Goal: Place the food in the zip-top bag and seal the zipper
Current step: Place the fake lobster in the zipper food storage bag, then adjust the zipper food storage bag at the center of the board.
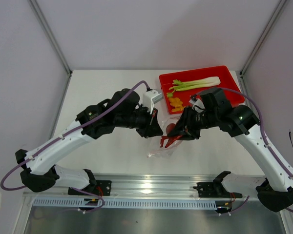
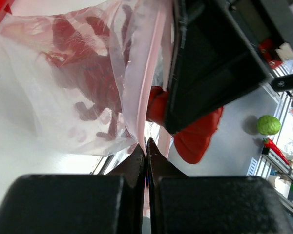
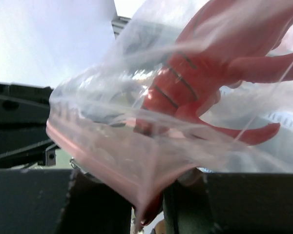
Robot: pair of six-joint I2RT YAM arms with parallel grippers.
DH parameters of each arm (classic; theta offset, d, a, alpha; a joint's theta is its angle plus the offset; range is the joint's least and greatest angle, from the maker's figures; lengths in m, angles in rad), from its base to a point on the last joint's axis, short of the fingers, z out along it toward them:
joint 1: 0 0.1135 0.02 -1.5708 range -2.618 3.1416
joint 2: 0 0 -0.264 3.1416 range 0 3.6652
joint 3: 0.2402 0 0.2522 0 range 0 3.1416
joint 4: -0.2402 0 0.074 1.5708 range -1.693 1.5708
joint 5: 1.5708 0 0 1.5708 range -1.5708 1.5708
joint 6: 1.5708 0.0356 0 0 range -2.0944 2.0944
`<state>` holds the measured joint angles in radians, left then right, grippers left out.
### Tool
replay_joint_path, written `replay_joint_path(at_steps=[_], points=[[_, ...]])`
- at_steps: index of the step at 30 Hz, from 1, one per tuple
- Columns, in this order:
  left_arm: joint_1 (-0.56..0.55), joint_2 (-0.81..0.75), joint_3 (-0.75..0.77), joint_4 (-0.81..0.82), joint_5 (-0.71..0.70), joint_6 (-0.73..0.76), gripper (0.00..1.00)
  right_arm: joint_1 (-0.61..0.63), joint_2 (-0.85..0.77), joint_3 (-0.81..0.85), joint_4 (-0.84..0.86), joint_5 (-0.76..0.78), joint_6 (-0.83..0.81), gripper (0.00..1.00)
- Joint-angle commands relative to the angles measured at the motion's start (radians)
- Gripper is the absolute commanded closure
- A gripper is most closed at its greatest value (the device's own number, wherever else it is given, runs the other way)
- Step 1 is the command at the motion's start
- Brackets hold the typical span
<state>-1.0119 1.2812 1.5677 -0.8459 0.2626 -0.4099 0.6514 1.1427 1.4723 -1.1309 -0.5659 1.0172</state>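
Left gripper (image 2: 146, 142) pinches the zipper (image 2: 140, 97) between closed jaws; right gripper's (image 3: 149, 207) jaws clamp the red piece (image 3: 185, 83) under the bag (image 3: 112, 97).

The left arm (image 1: 63, 141) and the right arm (image 1: 268, 146) have long white parts and fat black joints. A thin purple cable (image 1: 133, 90) runs along each one. The left pincer (image 2: 146, 146) has flat black fingers (image 2: 88, 204).
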Motion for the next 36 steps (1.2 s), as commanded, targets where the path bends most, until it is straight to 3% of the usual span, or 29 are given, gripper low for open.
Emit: replay_joint_path(at_steps=[1,3,5,6,7,13,22,27,29,33,36], points=[[-0.008,-0.042,-0.008,0.064,0.076,0.002,0.99,-0.018,-0.003,0.028,0.011,0.027,-0.012,0.92],[-0.008,-0.043,-0.017,0.071,0.093,0.005,0.99,-0.019,0.002,0.028,0.028,0.024,-0.008,0.91],[-0.008,-0.04,-0.027,0.08,0.11,0.005,0.99,-0.018,0.015,0.036,0.033,0.029,-0.015,0.84],[-0.008,-0.042,-0.029,0.091,0.118,0.003,0.99,-0.018,0.017,0.036,0.034,0.031,-0.019,0.76],[-0.008,-0.042,-0.029,0.096,0.128,0.002,0.99,-0.018,0.022,0.036,0.039,0.026,-0.026,0.59],[-0.008,-0.031,-0.015,0.096,0.115,0.003,0.99,-0.015,0.015,0.048,-0.023,0.041,-0.088,0.23],[-0.005,-0.039,-0.006,0.087,0.07,0.013,0.99,-0.05,-0.04,0.115,-0.142,0.116,-0.256,0.23],[0.004,-0.06,-0.023,0.039,0.011,0.045,0.99,-0.055,-0.083,0.183,-0.204,0.265,-0.335,0.28],[0.006,-0.085,-0.052,0.034,0.001,0.052,0.99,-0.055,-0.133,0.108,-0.19,0.31,-0.339,0.33],[0.007,-0.123,-0.104,0.054,0.006,0.054,0.99,-0.052,-0.222,-0.119,0.0,0.25,-0.313,0.49],[0.007,-0.126,-0.107,0.057,0.013,0.049,0.99,-0.026,-0.253,-0.205,0.107,0.247,-0.266,0.53]])
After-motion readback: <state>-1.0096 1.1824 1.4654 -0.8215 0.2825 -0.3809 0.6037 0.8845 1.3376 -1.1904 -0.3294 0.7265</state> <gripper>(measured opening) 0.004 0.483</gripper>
